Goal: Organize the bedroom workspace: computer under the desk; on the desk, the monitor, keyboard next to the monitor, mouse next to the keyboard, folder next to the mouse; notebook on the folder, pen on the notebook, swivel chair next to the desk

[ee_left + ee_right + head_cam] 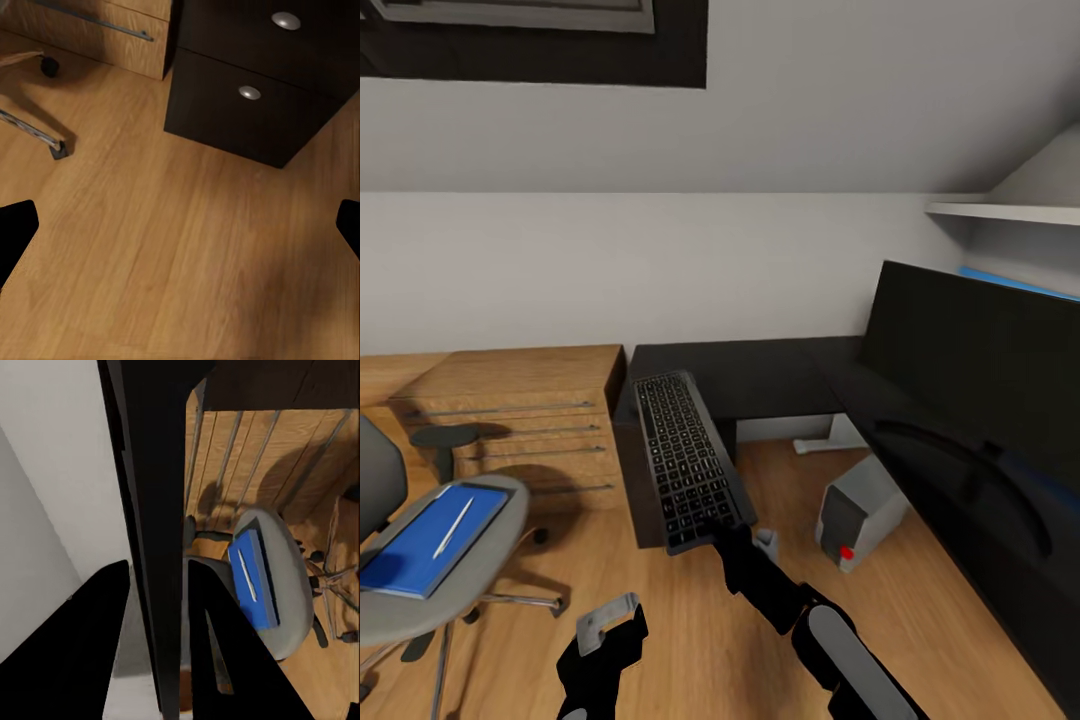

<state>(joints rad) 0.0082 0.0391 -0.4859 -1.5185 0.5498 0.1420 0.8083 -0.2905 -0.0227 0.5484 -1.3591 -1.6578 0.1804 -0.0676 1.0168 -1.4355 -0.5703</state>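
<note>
Blue folder [430, 545]: on the swivel chair [480, 570] seat, pen [452, 528] lying on it.
Keyboard [685, 460]: grasped at its near end by the right hand [722, 530], far end over the black counter [760, 375].
Left hand [605, 625]: released, fingers spread above the wood floor [180, 262].
Computer [857, 513]: on the floor beside the counter.
Monitor [980, 400]: on the counter, at right.

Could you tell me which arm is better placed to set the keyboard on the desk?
Right: its gripper already grips the keyboard over the desk edge. The left gripper hangs open and empty, low over the floor.
</note>
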